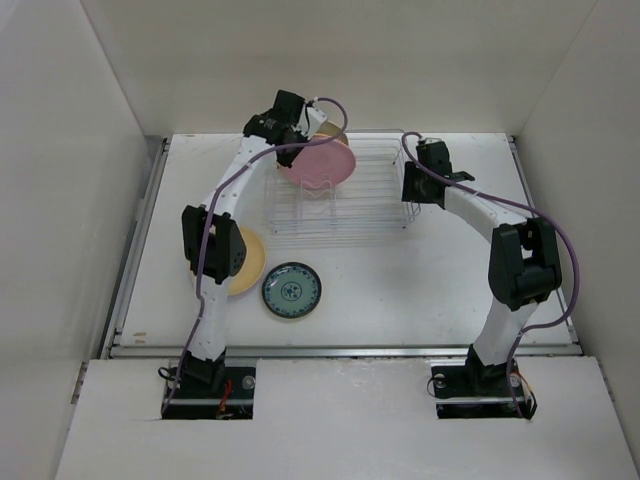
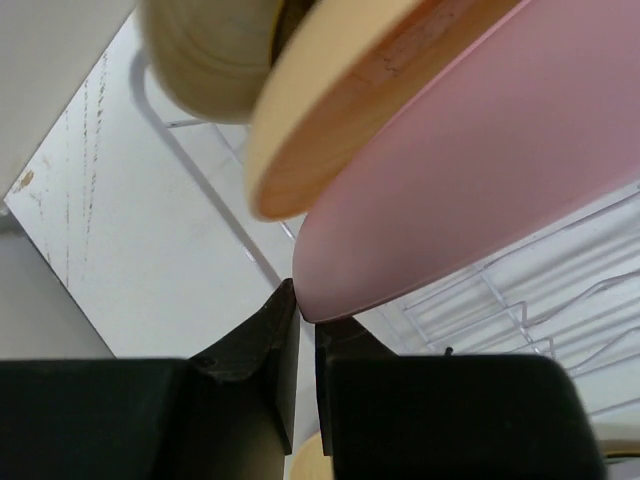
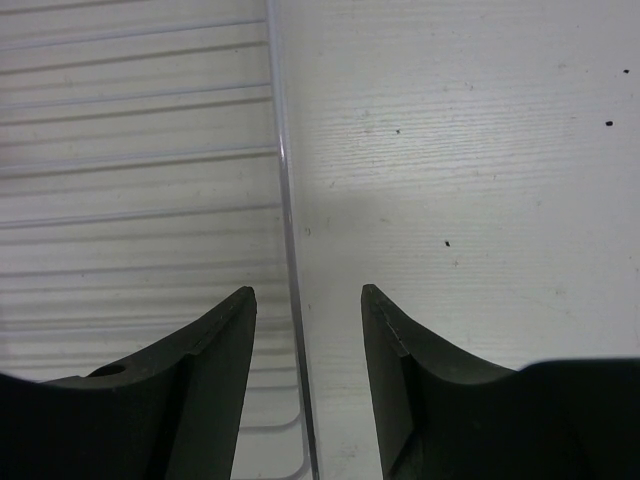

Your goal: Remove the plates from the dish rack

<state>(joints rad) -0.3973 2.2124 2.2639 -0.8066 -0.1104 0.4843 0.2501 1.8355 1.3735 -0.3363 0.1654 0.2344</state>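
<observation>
Overhead view: a white table (image 1: 420, 290) with two white robot arms rising from its near edge. The wire dish rack (image 1: 360, 200) lies toward 12 o'clock from the table's centre. At the rack's 10 o'clock corner, the left gripper (image 1: 290, 150) holds a pink plate (image 1: 322, 162) tilted on edge over the wires. A tan plate (image 1: 331, 132) stands just behind it, toward 12 o'clock. The right gripper (image 1: 412, 190) points down at the rack's 3 o'clock end. Two plates lie flat on the table toward 7 o'clock from the rack. One is a teal-green plate (image 1: 291, 290). The other is a cream plate (image 1: 250, 262) just beside it at its 10 o'clock, partly hidden under the left arm's elbow.

Left wrist view: the left gripper (image 2: 305, 312) has its two black fingers pressed almost together, pinching the lowest rim of the pink plate (image 2: 480, 150). The tan plate (image 2: 340, 110) leans close against it at 10 o'clock. Thin wires of the dish rack (image 2: 540, 300) show at 4 o'clock.

Right wrist view: the right gripper (image 3: 307, 300) has its fingers spread apart and holds nothing. An edge wire of the dish rack (image 3: 284, 180) runs from 12 to 6 o'clock between them without touching either finger. The rack's bars lie toward 9 o'clock and bare table (image 3: 460, 150) toward 3 o'clock.
</observation>
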